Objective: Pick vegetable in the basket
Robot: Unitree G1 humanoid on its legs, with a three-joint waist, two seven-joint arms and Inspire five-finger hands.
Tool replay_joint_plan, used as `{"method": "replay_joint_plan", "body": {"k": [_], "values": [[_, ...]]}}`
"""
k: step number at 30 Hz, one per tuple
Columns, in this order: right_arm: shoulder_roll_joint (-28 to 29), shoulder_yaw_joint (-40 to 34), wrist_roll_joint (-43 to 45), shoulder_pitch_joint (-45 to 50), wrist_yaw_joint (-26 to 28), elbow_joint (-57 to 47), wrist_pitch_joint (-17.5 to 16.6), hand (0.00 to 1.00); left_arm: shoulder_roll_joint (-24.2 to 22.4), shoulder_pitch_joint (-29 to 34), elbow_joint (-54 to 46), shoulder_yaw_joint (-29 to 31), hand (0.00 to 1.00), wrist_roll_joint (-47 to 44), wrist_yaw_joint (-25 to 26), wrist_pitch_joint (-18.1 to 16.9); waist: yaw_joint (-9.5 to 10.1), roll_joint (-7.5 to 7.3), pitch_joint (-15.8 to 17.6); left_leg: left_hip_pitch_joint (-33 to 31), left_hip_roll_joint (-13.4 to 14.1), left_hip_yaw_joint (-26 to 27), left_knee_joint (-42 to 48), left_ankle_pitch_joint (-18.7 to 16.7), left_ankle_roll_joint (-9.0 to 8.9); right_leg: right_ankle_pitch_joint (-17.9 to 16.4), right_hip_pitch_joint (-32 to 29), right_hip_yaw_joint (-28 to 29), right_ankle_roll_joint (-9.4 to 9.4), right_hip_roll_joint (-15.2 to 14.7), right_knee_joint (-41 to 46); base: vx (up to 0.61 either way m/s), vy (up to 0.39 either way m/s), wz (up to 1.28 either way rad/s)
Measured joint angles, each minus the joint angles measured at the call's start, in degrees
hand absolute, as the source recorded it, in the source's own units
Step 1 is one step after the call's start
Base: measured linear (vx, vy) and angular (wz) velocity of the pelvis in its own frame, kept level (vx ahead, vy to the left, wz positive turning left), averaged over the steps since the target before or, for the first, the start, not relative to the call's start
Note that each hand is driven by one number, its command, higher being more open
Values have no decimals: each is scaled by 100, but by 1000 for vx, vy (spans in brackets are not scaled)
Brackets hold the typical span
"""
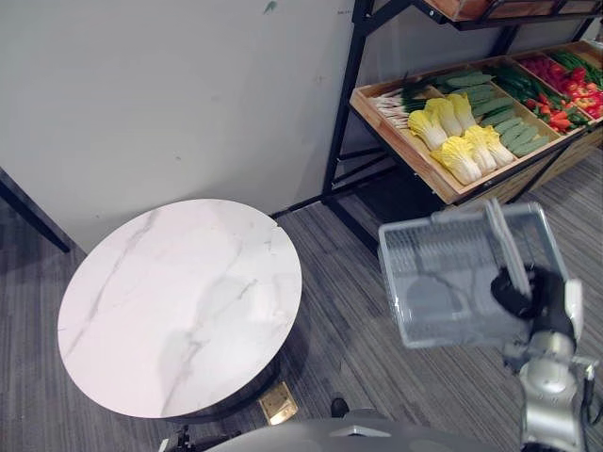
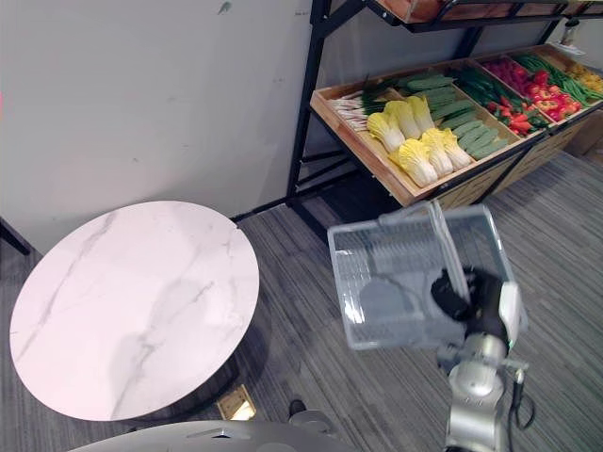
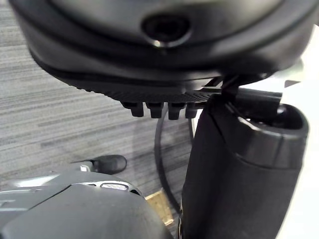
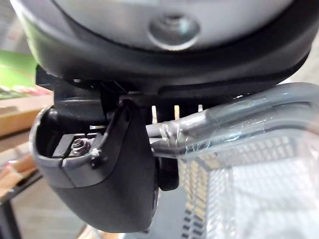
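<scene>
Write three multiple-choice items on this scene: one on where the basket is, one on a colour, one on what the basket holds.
1. Where is the basket? A on a chair; B held by the right hand; C in a sink.
2. What colour are the cabbages in the crate? A yellow and white; B purple; C red.
3. What does the basket hold? A cucumbers; B one cabbage; C nothing visible.
Answers: B, the hand grips its handles; A, yellow leaves on white stems; C, the mesh shows no vegetable inside.
</scene>
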Motion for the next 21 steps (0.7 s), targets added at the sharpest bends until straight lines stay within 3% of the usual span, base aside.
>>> {"method": "replay_joint_plan", "body": {"k": [3, 6, 14, 18, 21], "values": [[307, -12, -5, 297, 0, 14, 295, 0, -62, -4, 52, -7, 100, 25, -2, 0, 0, 152, -21, -1, 5, -16, 35, -34, 0, -48, -1, -19, 5, -5, 56, 8, 0, 3], [349, 3, -9, 531, 1, 163, 383, 0, -68, -16, 145, -18, 100, 32, -1, 1, -18, 202, -20, -18, 16, -26, 175, -126, -5, -91, 8, -20, 1, -2, 112, -2, -4, -4], [349, 86, -18, 559, -8, 161, 399, 0, -5, -59, 160, -202, 100, 28, 11, -12, 29, 184, -4, -65, 14, -7, 287, -199, -2, -97, 19, -36, 6, -26, 112, -1, 2, 0], [351, 196, -21, 487, -9, 161, 391, 0, 9, -138, 74, -228, 100, 23, 22, -97, 146, 165, 153, -259, 78, 28, 828, -502, 23, -112, 35, 42, 26, -47, 156, 3, 11, -5], [351, 323, -71, 384, -9, 159, 388, 0, 7, -167, -48, -225, 100, -1, 27, -162, 179, 159, 373, -459, 151, 110, 1556, -915, 57, -211, -6, 183, 57, -30, 356, -2, 44, -18]]}}
